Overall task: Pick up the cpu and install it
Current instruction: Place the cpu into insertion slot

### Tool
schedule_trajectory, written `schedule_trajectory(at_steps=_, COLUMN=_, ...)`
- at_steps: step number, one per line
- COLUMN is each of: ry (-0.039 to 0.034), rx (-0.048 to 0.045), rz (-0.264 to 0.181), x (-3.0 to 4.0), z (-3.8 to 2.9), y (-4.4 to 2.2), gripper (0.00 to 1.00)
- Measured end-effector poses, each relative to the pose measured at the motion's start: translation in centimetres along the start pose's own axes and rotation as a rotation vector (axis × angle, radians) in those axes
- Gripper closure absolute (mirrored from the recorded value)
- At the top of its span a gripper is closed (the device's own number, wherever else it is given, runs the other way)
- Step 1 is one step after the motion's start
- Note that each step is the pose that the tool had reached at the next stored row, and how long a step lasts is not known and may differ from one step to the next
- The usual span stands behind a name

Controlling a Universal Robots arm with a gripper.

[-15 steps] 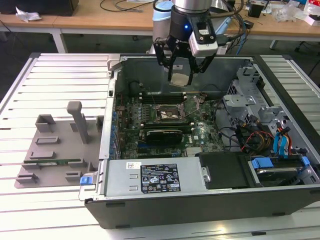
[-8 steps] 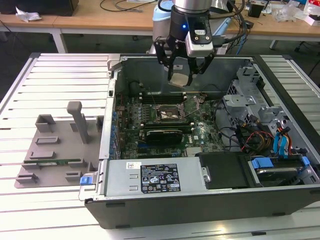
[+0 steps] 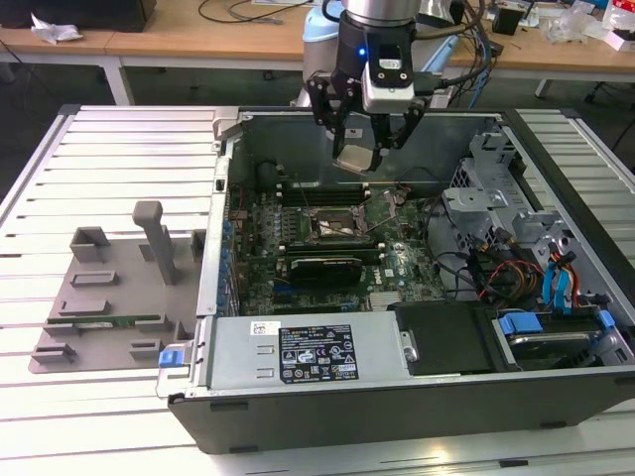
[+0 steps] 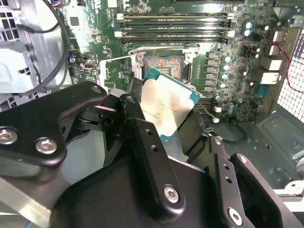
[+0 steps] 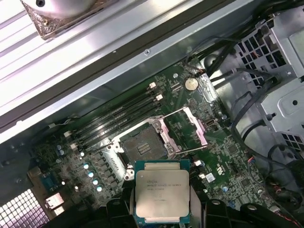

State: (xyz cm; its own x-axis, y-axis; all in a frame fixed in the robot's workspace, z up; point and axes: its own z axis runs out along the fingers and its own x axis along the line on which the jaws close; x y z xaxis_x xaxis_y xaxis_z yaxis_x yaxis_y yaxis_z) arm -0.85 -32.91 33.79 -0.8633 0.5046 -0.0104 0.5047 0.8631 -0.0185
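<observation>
Exterior view: the tool (image 3: 359, 151) is hanging over the open computer case (image 3: 397, 421) on the desk (image 3: 119, 149) and is gripping the cpu (image 3: 355, 157) by two opposite edges. The chip is riding well clear of the motherboard. The socket (image 3: 337, 226) is lying below it, slightly toward the exterior view's left.

Second wrist view: the fingers (image 4: 142, 137) are clamping the cpu (image 4: 167, 107), metal top facing the camera and apparently tilted. The socket (image 4: 164, 64) is showing just beyond its far corner.

First wrist view: the cpu (image 5: 162, 192) is sitting between the fingers, apart from the bare socket (image 5: 142, 147), whose load frame (image 5: 187, 130) is standing hinged open. Judgement: the chip is lifted but not yet seated.
</observation>
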Motion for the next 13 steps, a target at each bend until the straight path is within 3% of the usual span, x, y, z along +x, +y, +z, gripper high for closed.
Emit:
schedule_trajectory(at_steps=7, ry=0.0014, rx=0.0008, rz=0.076, x=0.00, z=0.01, y=0.00, gripper=0.45)
schedule_trajectory(at_steps=13, ry=0.0035, rx=0.0019, rz=0.187, x=0.00, z=0.02, y=0.00, gripper=0.45)
